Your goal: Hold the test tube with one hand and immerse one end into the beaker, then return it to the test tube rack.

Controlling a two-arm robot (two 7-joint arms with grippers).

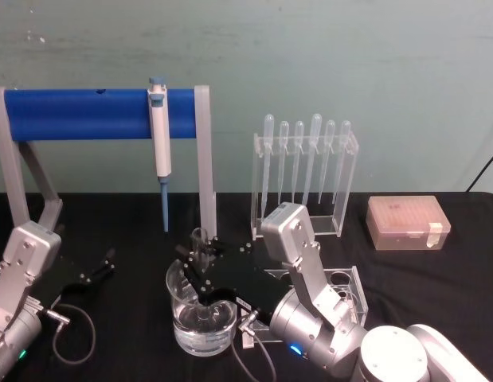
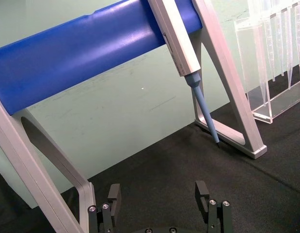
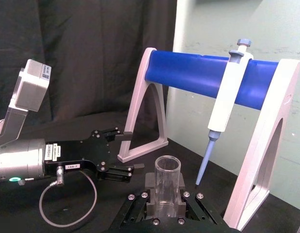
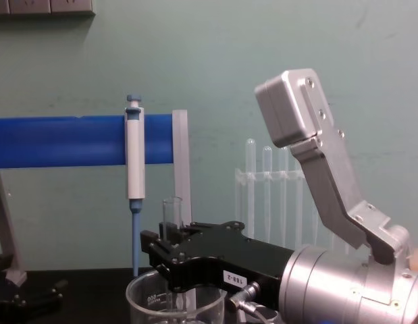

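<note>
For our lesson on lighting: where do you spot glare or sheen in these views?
Head view: white glints on the beaker, under the right claw gripping the test tube. Left wrist view: sheen along the blue bar; left claw parked, open. Chest view: the silver wrist shines.

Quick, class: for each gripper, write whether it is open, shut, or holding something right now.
Left gripper: open, holding nothing.
Right gripper: shut on the test tube, held upright in the beaker.
</note>
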